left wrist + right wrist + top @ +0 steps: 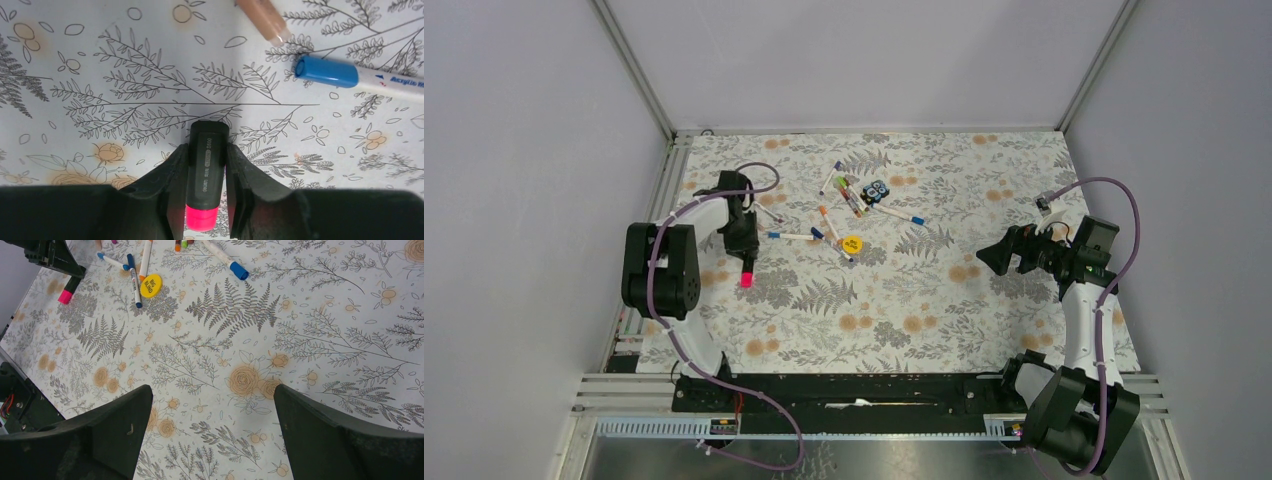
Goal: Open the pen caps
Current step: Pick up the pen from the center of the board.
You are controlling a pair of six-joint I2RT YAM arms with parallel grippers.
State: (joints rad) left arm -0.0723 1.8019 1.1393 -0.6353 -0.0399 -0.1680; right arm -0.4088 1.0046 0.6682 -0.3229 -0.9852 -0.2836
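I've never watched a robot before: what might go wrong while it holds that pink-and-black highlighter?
The left gripper pinches the highlighter between two narrow fingers, so it may twist or slip when pulled. The right gripper is open and far across the table, so its approach could miss. A blue-capped pen lies close by and might get knocked.

Table (pixel 984 310), floral-print cover. Pens (pixel 854 200) scattered loose at far centre-left, several crossing, coloured caps on ends. Yellow disc (pixel 852 243) flat, just beside pens at cluster's near edge. Black-and-blue block (pixel 876 190) at cluster's far right.
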